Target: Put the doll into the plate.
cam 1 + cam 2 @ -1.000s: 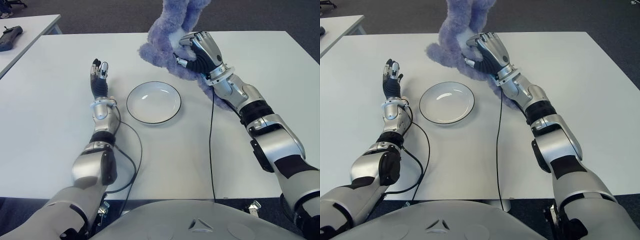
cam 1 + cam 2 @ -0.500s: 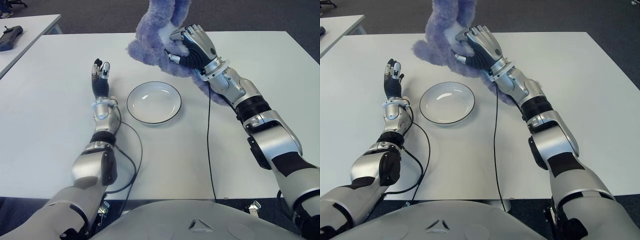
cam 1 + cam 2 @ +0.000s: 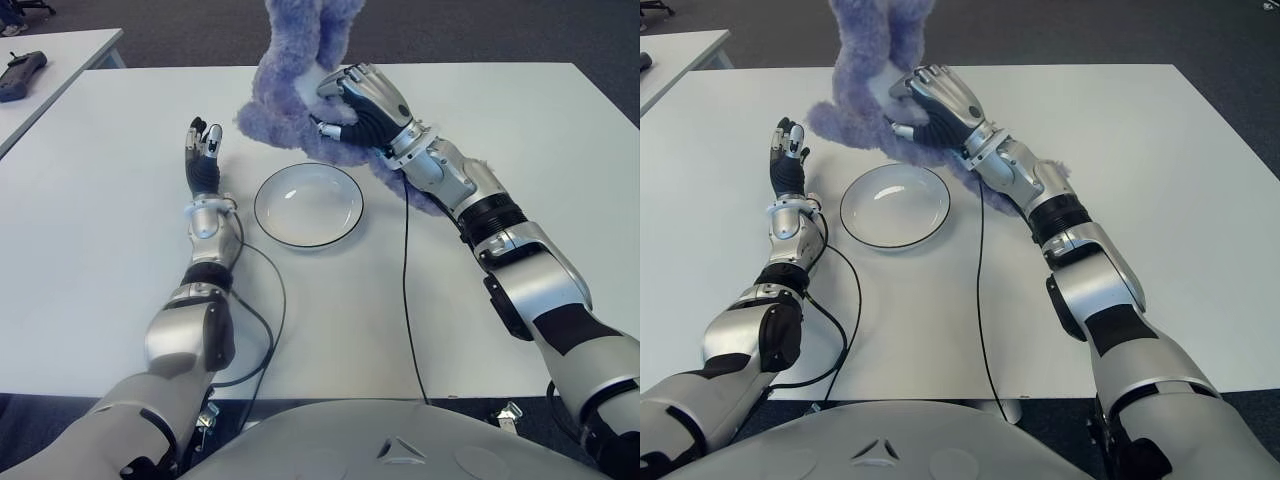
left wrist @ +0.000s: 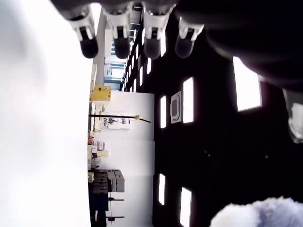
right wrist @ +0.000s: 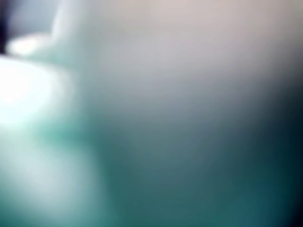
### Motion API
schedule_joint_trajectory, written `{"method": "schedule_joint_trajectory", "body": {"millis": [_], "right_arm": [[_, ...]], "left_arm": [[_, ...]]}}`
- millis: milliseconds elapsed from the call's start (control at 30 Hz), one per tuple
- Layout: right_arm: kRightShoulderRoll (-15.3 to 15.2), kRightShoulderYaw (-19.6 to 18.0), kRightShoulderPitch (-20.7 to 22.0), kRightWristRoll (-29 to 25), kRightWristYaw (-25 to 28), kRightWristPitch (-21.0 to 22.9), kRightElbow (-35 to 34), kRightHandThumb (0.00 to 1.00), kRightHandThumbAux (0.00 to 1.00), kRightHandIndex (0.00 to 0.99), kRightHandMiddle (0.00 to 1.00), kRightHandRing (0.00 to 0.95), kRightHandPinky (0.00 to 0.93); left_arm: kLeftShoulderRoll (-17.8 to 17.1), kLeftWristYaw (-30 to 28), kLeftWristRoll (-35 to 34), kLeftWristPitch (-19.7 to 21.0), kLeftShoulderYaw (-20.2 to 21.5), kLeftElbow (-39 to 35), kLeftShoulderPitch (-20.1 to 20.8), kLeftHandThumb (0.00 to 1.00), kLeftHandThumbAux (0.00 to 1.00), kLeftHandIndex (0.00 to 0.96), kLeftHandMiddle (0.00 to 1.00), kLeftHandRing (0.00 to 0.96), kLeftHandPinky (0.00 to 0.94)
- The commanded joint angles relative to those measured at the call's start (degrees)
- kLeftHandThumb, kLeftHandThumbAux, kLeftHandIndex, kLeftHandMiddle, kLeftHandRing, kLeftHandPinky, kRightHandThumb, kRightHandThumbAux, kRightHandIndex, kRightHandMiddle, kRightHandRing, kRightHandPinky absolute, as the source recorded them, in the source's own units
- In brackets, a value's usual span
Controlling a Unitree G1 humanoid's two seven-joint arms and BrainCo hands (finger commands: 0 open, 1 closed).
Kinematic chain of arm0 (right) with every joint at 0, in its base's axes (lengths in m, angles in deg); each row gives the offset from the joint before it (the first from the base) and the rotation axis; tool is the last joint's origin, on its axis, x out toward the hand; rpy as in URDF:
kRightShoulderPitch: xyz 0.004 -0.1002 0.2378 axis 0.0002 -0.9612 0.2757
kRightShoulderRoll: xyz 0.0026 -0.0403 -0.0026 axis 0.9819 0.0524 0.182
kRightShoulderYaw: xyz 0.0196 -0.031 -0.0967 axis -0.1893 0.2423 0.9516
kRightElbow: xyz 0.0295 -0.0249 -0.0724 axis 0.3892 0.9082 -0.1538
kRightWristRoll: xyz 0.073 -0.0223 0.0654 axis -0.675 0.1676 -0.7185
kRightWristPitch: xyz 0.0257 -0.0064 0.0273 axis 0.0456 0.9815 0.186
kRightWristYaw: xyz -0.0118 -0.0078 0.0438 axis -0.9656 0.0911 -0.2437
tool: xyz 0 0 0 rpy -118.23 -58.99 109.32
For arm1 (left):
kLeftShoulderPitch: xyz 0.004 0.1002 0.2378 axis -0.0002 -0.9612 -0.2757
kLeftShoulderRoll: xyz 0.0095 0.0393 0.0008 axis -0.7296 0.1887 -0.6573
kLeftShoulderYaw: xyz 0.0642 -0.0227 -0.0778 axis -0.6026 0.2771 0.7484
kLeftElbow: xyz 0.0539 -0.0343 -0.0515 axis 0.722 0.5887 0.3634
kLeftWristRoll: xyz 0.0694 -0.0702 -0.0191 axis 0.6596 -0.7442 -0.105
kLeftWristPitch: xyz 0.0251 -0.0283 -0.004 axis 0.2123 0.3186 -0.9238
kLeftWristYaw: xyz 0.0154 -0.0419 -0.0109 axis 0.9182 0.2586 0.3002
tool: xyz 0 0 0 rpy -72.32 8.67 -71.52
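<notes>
The right hand (image 3: 362, 103) has its fingers (image 3: 335, 82) curled around the purple plush doll (image 3: 292, 85), clamping it by the body and holding it in the air above the white table (image 3: 100, 250); the right wrist view is filled by something pressed close against the lens and tells nothing more. The doll hangs over the far rim of the white plate (image 3: 308, 204), its fuzzy lower parts spread out just beyond and above that rim, apart from the dish, while its upper part runs out of the top of the eye views. The plate, edged with a thin dark line, sits on the table between the two arms. A black cable (image 3: 405, 290) trails from the right forearm toward the near table edge. The left hand (image 3: 200, 155) shows just left of the plate, fingers straight, spread and holding nothing
</notes>
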State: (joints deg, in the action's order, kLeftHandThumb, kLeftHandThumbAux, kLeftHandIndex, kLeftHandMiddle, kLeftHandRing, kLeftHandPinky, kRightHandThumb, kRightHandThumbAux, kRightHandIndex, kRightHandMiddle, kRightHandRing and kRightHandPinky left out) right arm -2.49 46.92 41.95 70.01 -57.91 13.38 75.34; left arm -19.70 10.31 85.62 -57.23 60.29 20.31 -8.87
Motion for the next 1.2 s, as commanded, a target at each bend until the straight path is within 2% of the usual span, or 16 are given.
{"method": "schedule_joint_trajectory", "body": {"millis": [33, 333, 633, 1100, 1200], "right_arm": [[2.75, 2.71, 2.53, -0.57, 4.28, -1.79, 0.47, 0.56, 0.72, 0.723, 0.826, 0.821, 0.834], [4.74, 4.34, 2.47, -0.27, 5.64, -2.76, 2.27, 0.546, 0.729, 0.73, 0.844, 0.831, 0.855], [5.42, 5.74, 1.78, 0.4, 6.41, -3.4, 2.95, 0.516, 0.744, 0.729, 0.849, 0.836, 0.852], [4.66, 7.96, -1.23, -0.16, 10.24, -5.19, 2.33, 0.504, 0.754, 0.73, 0.855, 0.843, 0.859], [4.58, 9.22, -4.25, 0.18, 10.94, -6.0, 1.8, 0.502, 0.756, 0.723, 0.853, 0.839, 0.851]], "left_arm": [[7.61, 2.7, -0.07, -0.1, 0.05, 10.55, -17.2, 0.0, 0.393, 0.012, 0.0, 0.0, 0.0], [7.88, 3.27, 0.24, 0.65, -0.01, 10.61, -16.92, 0.0, 0.387, 0.006, 0.0, 0.0, 0.0], [8.29, 3.36, 0.32, -0.14, -0.21, 10.47, -17.15, 0.0, 0.391, 0.005, 0.0, 0.0, 0.0], [8.59, 4.07, 0.89, -0.13, 0.03, 10.61, -17.14, 0.0, 0.365, 0.009, 0.0, 0.0, 0.0], [8.52, 4.67, 1.15, 0.92, -0.12, 10.64, -16.9, 0.0, 0.373, 0.01, 0.0, 0.0, 0.0]]}}
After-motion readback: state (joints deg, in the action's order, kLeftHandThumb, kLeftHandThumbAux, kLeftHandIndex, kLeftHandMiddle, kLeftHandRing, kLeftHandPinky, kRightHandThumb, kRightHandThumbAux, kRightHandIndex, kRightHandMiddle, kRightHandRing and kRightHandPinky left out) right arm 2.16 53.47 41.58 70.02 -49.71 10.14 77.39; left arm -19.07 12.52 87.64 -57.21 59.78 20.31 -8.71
